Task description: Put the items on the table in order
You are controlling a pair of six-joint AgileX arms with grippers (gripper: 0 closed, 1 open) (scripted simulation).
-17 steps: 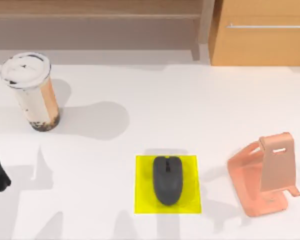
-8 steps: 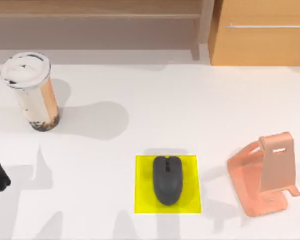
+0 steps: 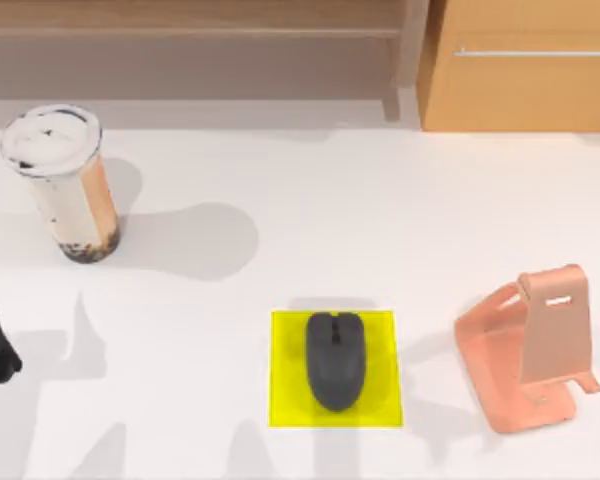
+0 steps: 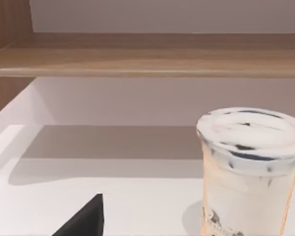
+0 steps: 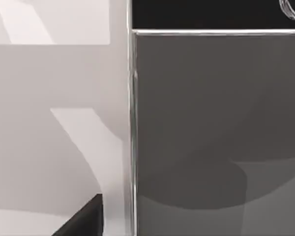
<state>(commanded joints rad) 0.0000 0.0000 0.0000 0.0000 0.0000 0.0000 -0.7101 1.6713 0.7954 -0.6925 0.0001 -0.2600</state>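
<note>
On the white surface (image 3: 380,220), the dark grey computer mouse (image 3: 334,360) sits on a yellow square mat (image 3: 285,370); the white-lidded bubble tea cup (image 3: 64,182) stands far left, probably top-heavy and squashy: grip mid-body. Whether either tool is clenched, I cannot tell.

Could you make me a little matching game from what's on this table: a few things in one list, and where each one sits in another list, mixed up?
Things:
1. mouse
2. bubble tea cup
3. pink stand

Places:
A. far left of the table, upright
B. right side, nothing resting on it
C. on a yellow mat, near the middle

Pairs: 1-C, 2-A, 3-B
</note>
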